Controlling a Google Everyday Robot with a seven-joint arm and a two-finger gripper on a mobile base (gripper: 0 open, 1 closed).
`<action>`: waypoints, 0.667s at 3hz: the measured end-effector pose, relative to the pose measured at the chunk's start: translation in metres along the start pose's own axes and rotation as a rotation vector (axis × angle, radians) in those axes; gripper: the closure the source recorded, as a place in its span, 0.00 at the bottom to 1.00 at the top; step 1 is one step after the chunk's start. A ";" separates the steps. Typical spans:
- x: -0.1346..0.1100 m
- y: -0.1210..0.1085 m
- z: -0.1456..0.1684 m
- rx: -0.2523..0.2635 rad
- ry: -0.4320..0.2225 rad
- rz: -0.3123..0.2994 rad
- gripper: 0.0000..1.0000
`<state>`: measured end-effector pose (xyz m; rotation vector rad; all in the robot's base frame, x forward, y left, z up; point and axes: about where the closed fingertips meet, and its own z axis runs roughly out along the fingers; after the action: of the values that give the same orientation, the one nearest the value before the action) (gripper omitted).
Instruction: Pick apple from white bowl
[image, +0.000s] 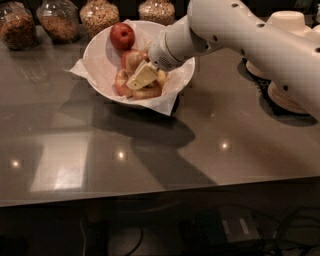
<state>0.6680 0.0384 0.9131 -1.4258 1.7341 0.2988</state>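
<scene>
The white bowl (100, 55), lined with crinkled white paper, stands at the back left of the dark table. It holds several apples. A mottled red apple with a yellow-green patch (132, 59) lies in the middle. A uniformly dark red apple (122, 36) sits at the far rim. Paler apples (120, 83) lie at the near side. My gripper (142, 76) reaches in from the right on the white arm (240, 35). It sits low among the apples, just right of and below the mottled one, and hides part of the pile.
Several glass jars of grains and nuts (100, 15) line the back edge behind the bowl. Stacked beige paper bowls (287, 95) stand at the right, partly behind the arm. The table's front edge (160, 192) runs across the lower frame.
</scene>
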 end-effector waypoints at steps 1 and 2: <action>0.001 0.001 0.002 -0.002 0.000 0.003 0.46; -0.002 0.000 0.002 -0.001 0.002 0.002 0.69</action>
<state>0.6688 0.0408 0.9132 -1.4255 1.7374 0.3000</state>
